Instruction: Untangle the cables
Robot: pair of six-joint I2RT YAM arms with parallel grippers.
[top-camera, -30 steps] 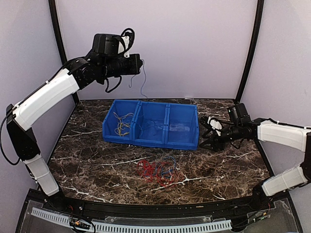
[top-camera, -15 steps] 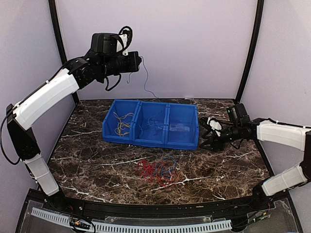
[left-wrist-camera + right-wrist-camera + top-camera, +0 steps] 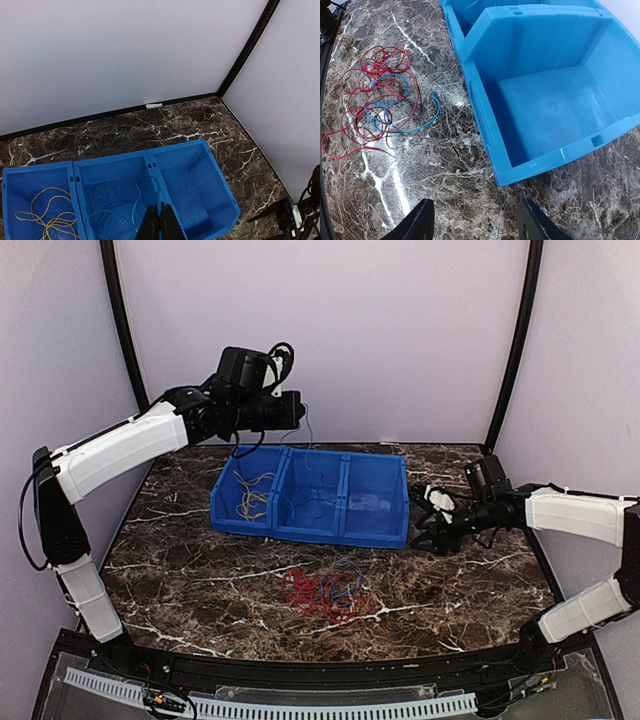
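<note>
My left tool [image 3: 298, 410], pinched on a blue cable [image 3: 133, 210], has dropped toward the middle bin [image 3: 315, 530], so this cable is nearly sorted, while my right tool [image 3: 436, 522] is spread wide, holding nothing.

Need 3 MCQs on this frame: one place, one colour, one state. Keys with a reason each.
1. The red-and-blue tangle lies: A draped over an arm; B on the table in front of the bin; C inside the bin.
2. The cables in the bin's left compartment are: A red; B green; C yellow.
3. The right gripper has its jaws: A open; B shut on a cable; C out of view.
Key: 1 B, it sits on marble before the bin. 2 C, yellow loops lie there. 3 A, the wrist view shows its fingers spread wide.
</note>
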